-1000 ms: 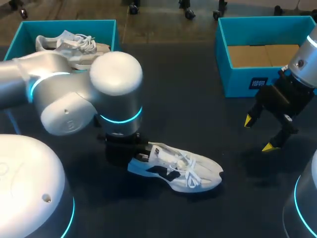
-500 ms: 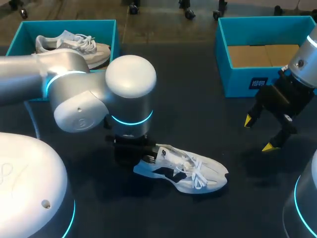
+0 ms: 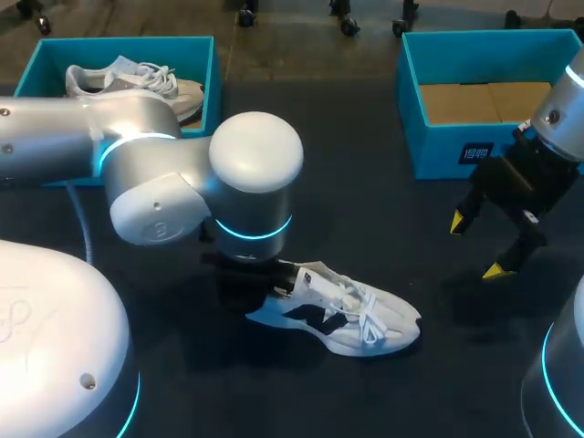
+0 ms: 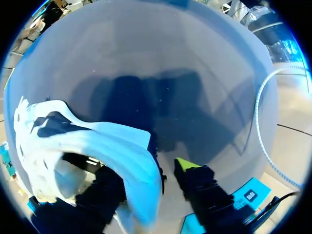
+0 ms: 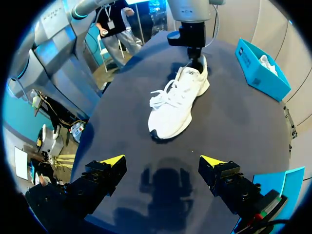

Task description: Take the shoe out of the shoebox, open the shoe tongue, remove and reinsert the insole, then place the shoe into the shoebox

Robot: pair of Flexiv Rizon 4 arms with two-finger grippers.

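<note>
My left gripper (image 4: 146,174) is opening at the heel collar of the shoe (image 3: 365,319), which lies near the table's centre, toe towards 4 o'clock. My right gripper (image 3: 474,246) hangs wide open at 3 o'clock. The soft collar could slip free if I drag harder. Over the last second my left arm has swung towards 3 o'clock, sliding the shoe along with it; the right hasn't moved.

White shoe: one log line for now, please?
white lace-up shoe: on dark table | left gripper: opening at its heel | right gripper: open, empty
</note>
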